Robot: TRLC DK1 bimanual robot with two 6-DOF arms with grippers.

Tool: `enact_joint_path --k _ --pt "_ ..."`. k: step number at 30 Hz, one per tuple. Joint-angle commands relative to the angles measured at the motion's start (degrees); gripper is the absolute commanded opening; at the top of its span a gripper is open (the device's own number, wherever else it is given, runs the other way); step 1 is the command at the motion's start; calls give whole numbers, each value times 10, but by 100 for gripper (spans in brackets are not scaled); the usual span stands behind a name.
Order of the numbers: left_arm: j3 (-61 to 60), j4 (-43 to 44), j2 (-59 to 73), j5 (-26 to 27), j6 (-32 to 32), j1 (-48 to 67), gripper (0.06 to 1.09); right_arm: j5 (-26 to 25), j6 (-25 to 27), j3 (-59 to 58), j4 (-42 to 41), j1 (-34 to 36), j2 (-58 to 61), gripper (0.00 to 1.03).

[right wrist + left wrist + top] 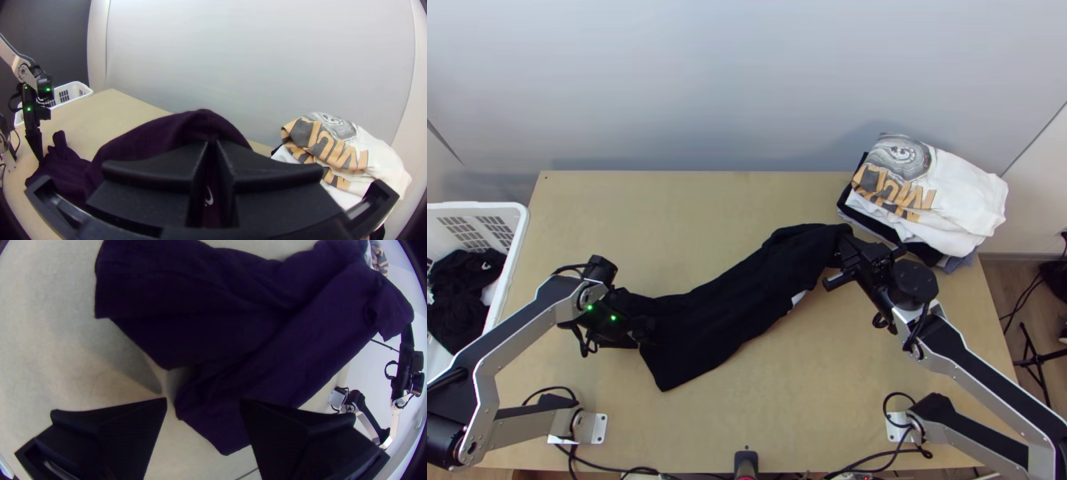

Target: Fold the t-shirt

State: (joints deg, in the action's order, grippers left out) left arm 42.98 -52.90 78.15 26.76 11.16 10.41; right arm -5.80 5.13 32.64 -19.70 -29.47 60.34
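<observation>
The black t-shirt (723, 316) lies bunched lengthwise in a long strip, running from lower left up to the right, where its end is lifted. At that raised end is my right gripper (845, 250), shut on the cloth. In the right wrist view the t-shirt (147, 138) rises to my right gripper (212, 146), its fingers together. Over the strip's left end stands my left gripper (641, 330). The left wrist view has my left gripper (203, 403) open, fingers wide apart, with a corner of the t-shirt (275, 346) below and between them.
A stack of folded shirts, a white printed one (939, 196) on top, sits at the table's back right corner. At the left edge stands a white basket (517, 220) holding dark clothes (463, 296). Bare wood (667, 216) of the table lies behind the t-shirt.
</observation>
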Motion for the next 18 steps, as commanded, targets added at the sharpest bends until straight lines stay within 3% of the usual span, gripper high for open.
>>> enact_joint_path --k 1,4,5,18 --pt "-7 -6 -2 -1 -3 7 84 -1 1 3 -1 -1 3 3" --pt "-9 -9 -11 -1 -1 8 65 0 1 4 -2 -1 5 3" --pt "-10 -9 -11 -1 0 8 63 -1 1 5 -2 -1 5 3" --pt "-19 -2 8 -1 3 7 62 -1 1 11 -2 3 8 3"
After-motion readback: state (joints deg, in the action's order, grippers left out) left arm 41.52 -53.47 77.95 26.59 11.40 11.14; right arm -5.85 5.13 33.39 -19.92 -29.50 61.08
